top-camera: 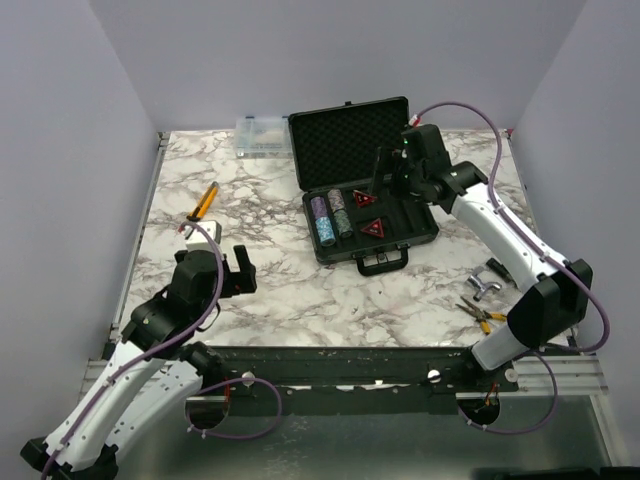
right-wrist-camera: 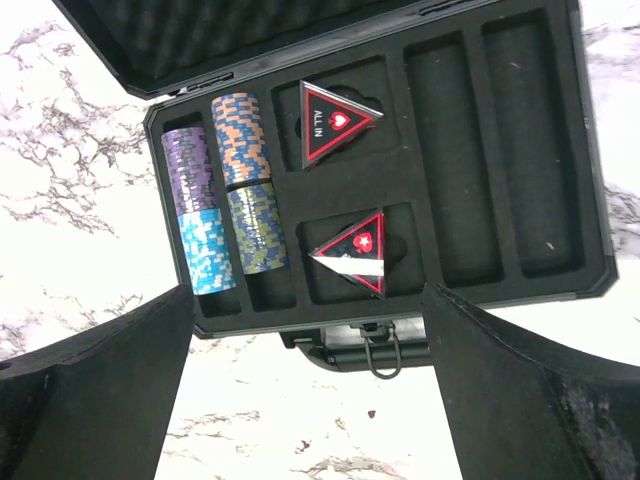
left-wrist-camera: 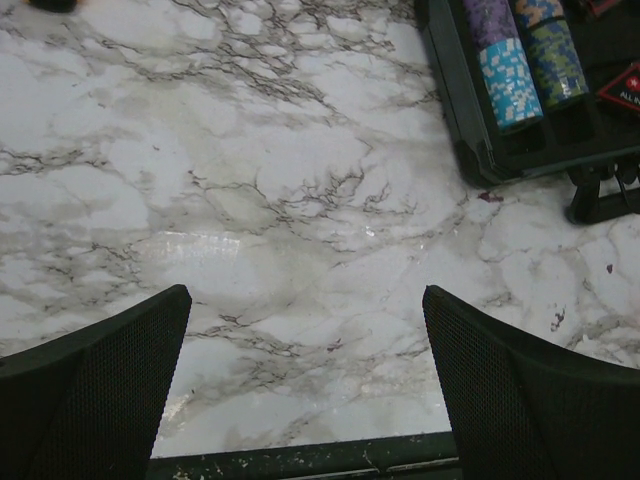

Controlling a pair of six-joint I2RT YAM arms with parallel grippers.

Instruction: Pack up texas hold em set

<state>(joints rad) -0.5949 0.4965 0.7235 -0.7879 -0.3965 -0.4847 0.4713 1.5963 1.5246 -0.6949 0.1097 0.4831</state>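
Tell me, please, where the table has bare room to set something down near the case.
The widest bare marble lies between the left end effector, the orange-handled tool and the case. Crowded: the right near corner with the pliers, and the back by the clear box.

On the worktop (top-camera: pixel 300 300), the open briefcase (top-camera: pixel 340 145) sits in the upper middle of the top view, its lid standing behind its tray. The chip stacks (top-camera: pixel 330 218) lie in the tray's two left slots. Just right of them lie the upper triangle (top-camera: pixel 363 198) and the lower triangle (top-camera: pixel 374 228). The right hand (top-camera: pixel 390 185) hangs over the tray's right part. An organiser box (top-camera: pixel 262 135) sits left of the lid, a long tool (top-camera: pixel 205 200) at mid-left, pliers (top-camera: pixel 480 315) at lower right, and the left hand (top-camera: pixel 225 252) at lower left.
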